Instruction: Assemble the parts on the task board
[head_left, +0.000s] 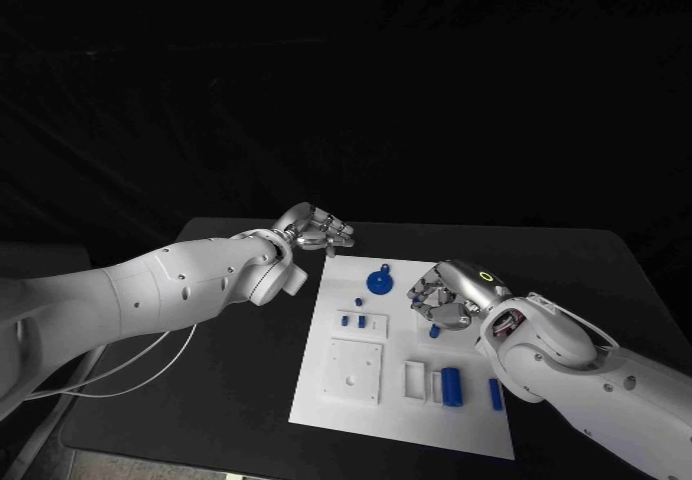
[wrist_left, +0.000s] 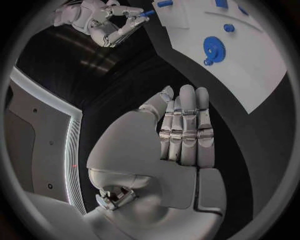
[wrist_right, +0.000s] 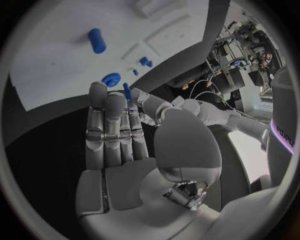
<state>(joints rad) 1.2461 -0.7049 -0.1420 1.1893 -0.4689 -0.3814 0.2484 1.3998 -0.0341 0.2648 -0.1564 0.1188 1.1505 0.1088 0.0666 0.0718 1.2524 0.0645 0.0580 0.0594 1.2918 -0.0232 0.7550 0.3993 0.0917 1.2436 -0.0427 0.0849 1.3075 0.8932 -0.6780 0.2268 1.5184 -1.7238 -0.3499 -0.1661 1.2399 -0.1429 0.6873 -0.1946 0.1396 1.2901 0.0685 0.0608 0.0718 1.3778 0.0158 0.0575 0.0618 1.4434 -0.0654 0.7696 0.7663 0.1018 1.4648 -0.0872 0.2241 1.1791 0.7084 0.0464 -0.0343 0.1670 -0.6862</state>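
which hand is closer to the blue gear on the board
Left, narrowly. The left hand hovers off the board's far corner, just beyond the gear; the right hand is over the board beside it, pinching a blue peg.

White task board on black table, blue gear near its far edge, left hand curled beyond the board, right hand pinching small blue peg above it

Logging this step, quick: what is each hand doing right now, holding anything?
Left hand: holds nothing, fingers curled and close together, off the task board's far left corner.
Right hand: pinches a small blue part above the board.
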